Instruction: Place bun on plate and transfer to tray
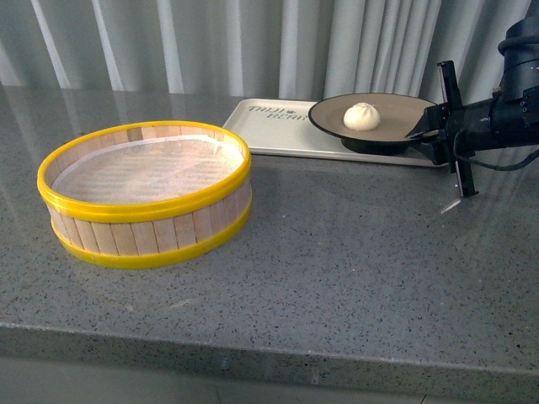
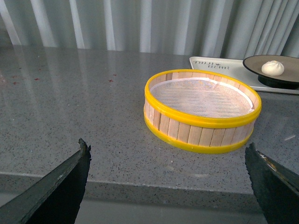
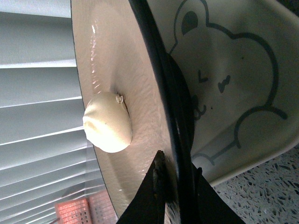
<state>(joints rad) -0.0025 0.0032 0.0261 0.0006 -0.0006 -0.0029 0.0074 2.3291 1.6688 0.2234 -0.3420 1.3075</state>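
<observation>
The white bun (image 1: pixel 362 116) sits in the middle of the grey-brown plate (image 1: pixel 399 110) with the black rim. The plate is over the right end of the cream tray (image 1: pixel 269 126); I cannot tell if it rests on it. My right gripper (image 1: pixel 425 129) is shut on the plate's right rim. In the right wrist view the bun (image 3: pixel 108 122) lies on the plate (image 3: pixel 126 60), the gripper (image 3: pixel 175 175) pinches the rim, and the tray's bear drawing (image 3: pixel 233 79) shows beneath. My left gripper (image 2: pixel 166 154) is open and empty above the counter's front edge.
A yellow-rimmed wooden steamer basket (image 1: pixel 147 192) stands empty at the left of the grey speckled counter (image 1: pixel 354 252); it also shows in the left wrist view (image 2: pixel 202 110). A pleated curtain hangs behind. The counter's front edge runs along the bottom.
</observation>
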